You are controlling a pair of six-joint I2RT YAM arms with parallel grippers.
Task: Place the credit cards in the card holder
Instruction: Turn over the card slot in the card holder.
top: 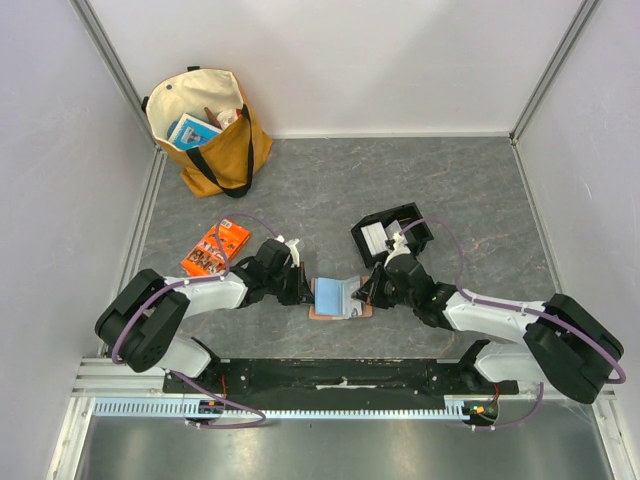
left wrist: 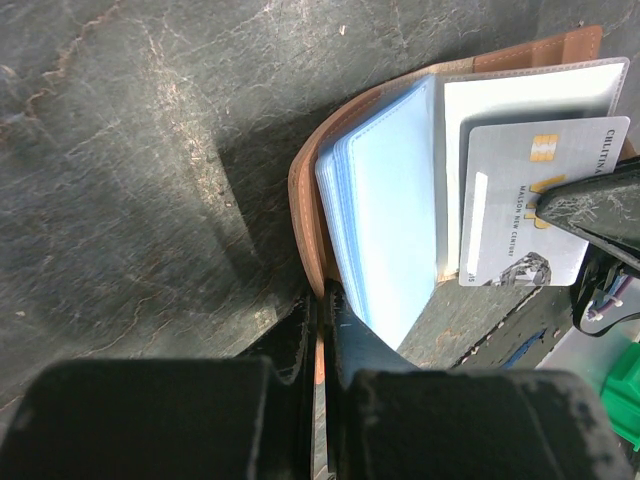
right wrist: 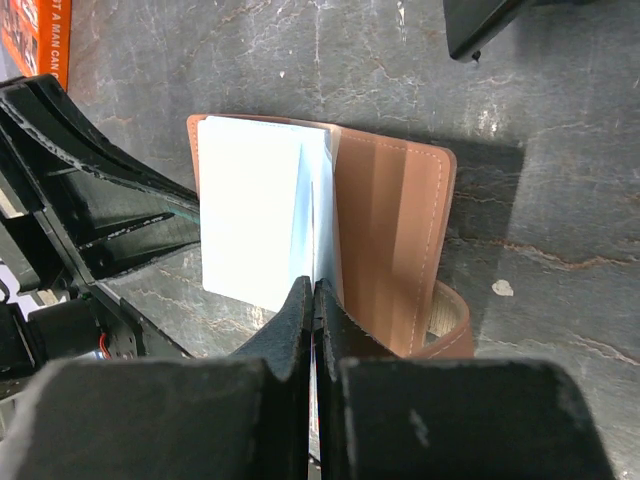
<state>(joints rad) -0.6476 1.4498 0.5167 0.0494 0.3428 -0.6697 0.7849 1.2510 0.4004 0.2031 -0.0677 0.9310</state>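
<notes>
Wallet (top: 338, 298) lies open on the grey table (top: 450, 190), between the two arms and just ahead of their bases, with its brown cover underneath and its pale-blue sleeves fanned upward. The left gripper (left wrist: 322, 305) meets the wallet from one side. Its jaws are pressed together on the edge of the brown cover, with the blue sleeves rising just beside them. The right gripper (right wrist: 313, 292) reaches the wallet from the opposite side, its jaws pressed together as well. A thin pale sliver shows between its fingers (edge-on from its own camera, so hard to read there).

The left wrist view is plainer. A grey-white card (left wrist: 520, 200) with a gold chip lies flat against a clear sleeve on the wallet's far leaf. A black finger (left wrist: 600, 210) of the right gripper crosses the card's outer end, so that pinch is on the card. Whether the card's inner end is tucked into the sleeve or only resting on it I cannot tell.

Behind the wallet, a little toward the right arm's side, stands a black tray (top: 400, 215) with more white cards (top: 374, 238) in one compartment. An orange packet (top: 214, 249) lies well apart from the wallet, past the left arm. A tan tote bag (top: 210, 140) stands far behind the wallet, toward the back corner on the left arm's side.
</notes>
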